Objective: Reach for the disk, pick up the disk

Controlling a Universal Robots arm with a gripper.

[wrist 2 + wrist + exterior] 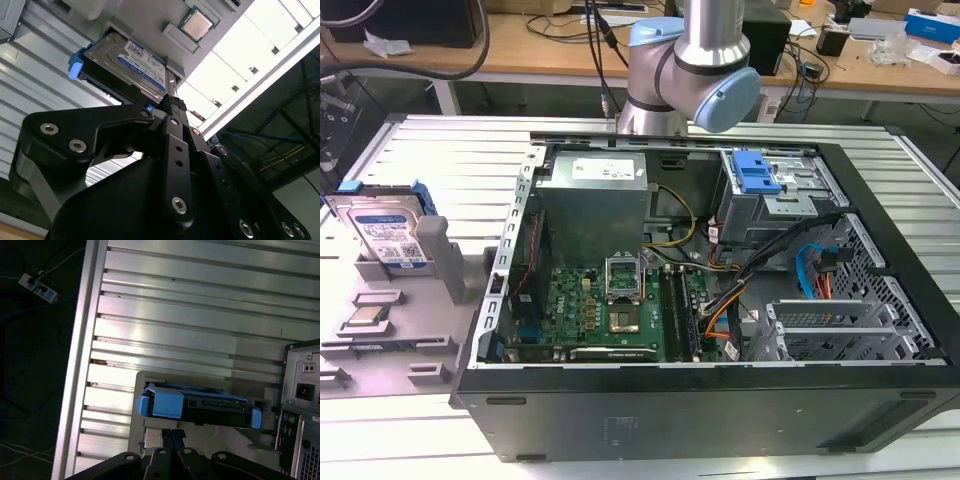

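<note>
Disk (388,232) propped on edge in grey holder (390,335) on desk (440,150), exterior view's left, beside open computer case (720,410). Pincer (172,102) narrow, tips together, empty, aimed at disk, apart from it. Arm (692,70) upright behind case.

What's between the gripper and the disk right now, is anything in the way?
Nothing visible. In both wrist views the gripper points at the disk with no object between them; the disk stands in its grey holder.
</note>
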